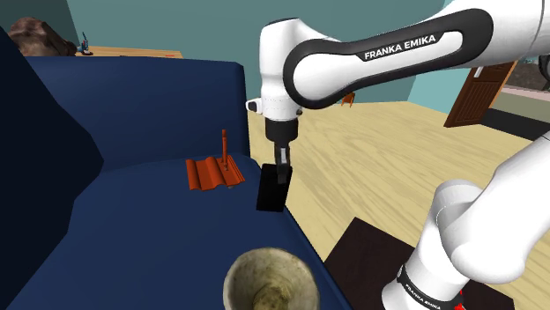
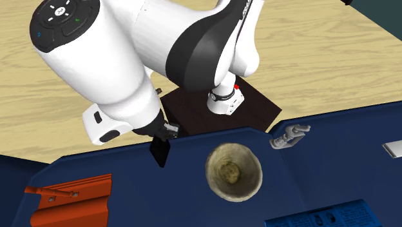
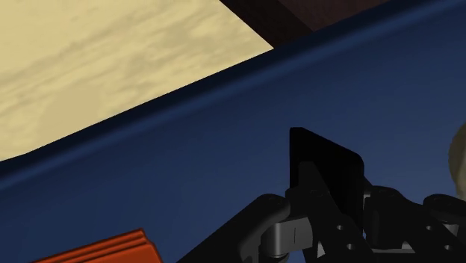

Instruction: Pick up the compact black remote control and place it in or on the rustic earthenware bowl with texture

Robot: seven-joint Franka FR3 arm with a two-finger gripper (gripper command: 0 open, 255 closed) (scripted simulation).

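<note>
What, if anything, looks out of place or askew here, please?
Only the black remote stands out: it is upright on end, clasped in the jaws at the blue sofa seat's front edge, not lying flat. The bowl sits upright, and nothing looks spilled.

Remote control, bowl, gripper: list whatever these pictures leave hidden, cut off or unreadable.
Remote control: buttons and markings unreadable; black against the black gripper in the wrist view, so its gripped end is hidden.
Bowl: near rim cut off by the shoulder view's bottom edge.
Orange object: lower part cut off by the second exterior view's bottom edge.
</note>
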